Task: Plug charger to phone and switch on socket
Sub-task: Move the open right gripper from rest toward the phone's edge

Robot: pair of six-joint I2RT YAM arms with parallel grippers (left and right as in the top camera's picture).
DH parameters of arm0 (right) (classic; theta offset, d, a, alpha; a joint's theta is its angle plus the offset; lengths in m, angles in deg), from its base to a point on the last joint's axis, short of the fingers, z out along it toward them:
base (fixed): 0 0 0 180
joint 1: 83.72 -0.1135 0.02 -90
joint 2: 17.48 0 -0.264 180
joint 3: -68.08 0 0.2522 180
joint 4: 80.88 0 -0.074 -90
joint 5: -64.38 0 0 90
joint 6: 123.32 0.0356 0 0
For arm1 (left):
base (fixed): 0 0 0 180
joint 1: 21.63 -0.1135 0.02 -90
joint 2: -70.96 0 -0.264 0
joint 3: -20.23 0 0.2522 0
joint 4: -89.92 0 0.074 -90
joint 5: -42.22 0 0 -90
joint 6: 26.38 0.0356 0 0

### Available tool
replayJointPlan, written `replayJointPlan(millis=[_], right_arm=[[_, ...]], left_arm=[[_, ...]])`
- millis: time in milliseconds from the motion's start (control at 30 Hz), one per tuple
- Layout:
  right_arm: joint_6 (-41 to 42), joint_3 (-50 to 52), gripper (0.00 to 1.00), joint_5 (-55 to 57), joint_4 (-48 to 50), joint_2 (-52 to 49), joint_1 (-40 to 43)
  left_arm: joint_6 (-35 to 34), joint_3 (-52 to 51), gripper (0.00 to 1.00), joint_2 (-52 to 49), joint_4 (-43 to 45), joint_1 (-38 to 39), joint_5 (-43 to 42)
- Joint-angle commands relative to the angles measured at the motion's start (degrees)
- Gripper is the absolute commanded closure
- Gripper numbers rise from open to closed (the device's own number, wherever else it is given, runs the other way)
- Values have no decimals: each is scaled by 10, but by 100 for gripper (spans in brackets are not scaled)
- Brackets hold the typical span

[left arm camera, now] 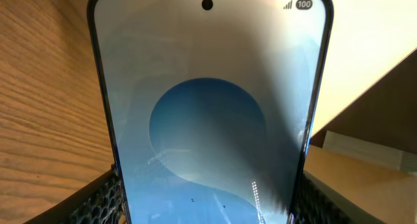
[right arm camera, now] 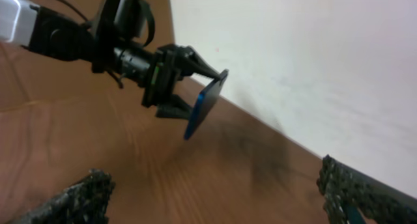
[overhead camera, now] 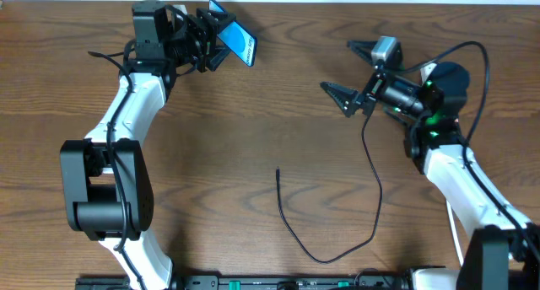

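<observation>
My left gripper (overhead camera: 218, 39) is shut on the phone (overhead camera: 239, 42) and holds it on edge above the table's far left. In the left wrist view the phone (left arm camera: 208, 120) fills the frame between my two fingers (left arm camera: 104, 198), its pale screen showing a blue circle. The charger (overhead camera: 291, 227), a thin black cable, lies looped on the table with its plug tip (overhead camera: 278, 170) free near the middle. My right gripper (overhead camera: 348, 71) hangs wide open at the far right with nothing in it, facing the phone (right arm camera: 205, 103). The socket is out of view.
A white wall (right arm camera: 313, 55) runs along the table's far edge just behind the phone. A pale box (left arm camera: 365, 178) shows at the right of the left wrist view. A black rail (overhead camera: 295, 282) lines the table's front edge.
</observation>
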Motion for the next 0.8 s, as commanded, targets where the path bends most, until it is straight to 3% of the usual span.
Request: replayJointPlan(millis=[0, 400, 600, 767], right_arm=[[36, -8, 1, -7, 18, -19, -22], [61, -8, 1, 176, 15, -23, -103], [87, -8, 1, 174, 8, -23, -96], [87, -8, 1, 110, 12, -35, -73]], left_arm=[[-7, 9, 93, 24, 6, 2, -5], [-12, 9, 93, 24, 33, 25, -5], [-12, 9, 93, 24, 46, 42, 10], [-11, 9, 93, 24, 46, 44, 10]])
